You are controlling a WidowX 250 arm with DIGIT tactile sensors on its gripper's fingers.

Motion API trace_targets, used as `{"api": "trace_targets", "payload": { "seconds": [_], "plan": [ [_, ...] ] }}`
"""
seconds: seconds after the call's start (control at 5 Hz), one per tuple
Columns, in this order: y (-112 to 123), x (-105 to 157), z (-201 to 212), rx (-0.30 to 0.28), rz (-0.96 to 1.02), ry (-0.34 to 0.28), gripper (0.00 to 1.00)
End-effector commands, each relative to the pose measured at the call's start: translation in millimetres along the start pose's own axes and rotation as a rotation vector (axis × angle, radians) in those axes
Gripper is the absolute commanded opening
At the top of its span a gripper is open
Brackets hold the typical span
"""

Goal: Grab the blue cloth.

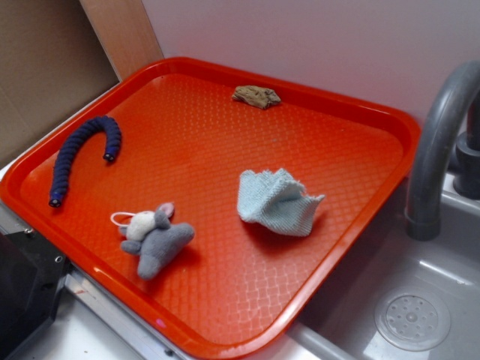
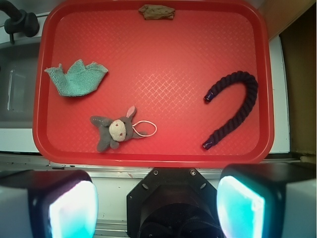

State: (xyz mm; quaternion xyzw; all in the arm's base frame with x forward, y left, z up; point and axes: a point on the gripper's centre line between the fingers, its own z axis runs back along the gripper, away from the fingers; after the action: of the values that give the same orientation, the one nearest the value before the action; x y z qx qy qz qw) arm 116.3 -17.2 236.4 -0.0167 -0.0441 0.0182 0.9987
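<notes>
Blue cloth (image 1: pixel 276 202), pale and ribbed, lies crumpled on a red tray (image 1: pixel 247 142) in the exterior view, toward the tray's right side, near a grey tap (image 1: pixel 435 150) that curves over a sink (image 1: pixel 420 300). To its left on the tray lies a grey and white plush toy (image 1: pixel 154 238), and further left a dark navy ribbed tube (image 1: pixel 81 154) bends in a hook shape. A small brown scrap (image 1: pixel 256 96) rests near the tray's far rim. No part of the robot arm shows in this view. In the wrist view, looking straight down, the blue cloth (image 2: pixel 76 78) sits at the left of the red tray (image 2: pixel 163 64), with the plush toy (image 2: pixel 115 130) below and right of it, the navy tube (image 2: pixel 233 106) well apart on the right, and the brown scrap (image 2: pixel 156 12) at the top edge. The gripper (image 2: pixel 157 203) hangs high above the near rim of the tray, its two fingers (image 2: pixel 69 208) spread wide apart with nothing between them, touching nothing.
</notes>
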Motion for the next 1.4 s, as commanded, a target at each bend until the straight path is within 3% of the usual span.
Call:
{"api": "trace_targets", "payload": {
  "seconds": [0.0, 0.2, 0.4, 0.6, 1.2],
  "plan": [
    [0.0, 0.0, 0.0, 0.000, 0.000, 0.000, 1.00],
    [-48.9, 13.2, -31.6, -0.103, -0.246, -0.053, 1.00],
    [-65.6, 29.3, -60.4, -0.178, -0.500, -0.164, 1.00],
    [-62.4, 29.8, -77.2, -0.242, -0.746, -0.186, 1.00],
    [-62.4, 29.8, -77.2, -0.242, -0.746, -0.186, 1.00]
  ]
}}
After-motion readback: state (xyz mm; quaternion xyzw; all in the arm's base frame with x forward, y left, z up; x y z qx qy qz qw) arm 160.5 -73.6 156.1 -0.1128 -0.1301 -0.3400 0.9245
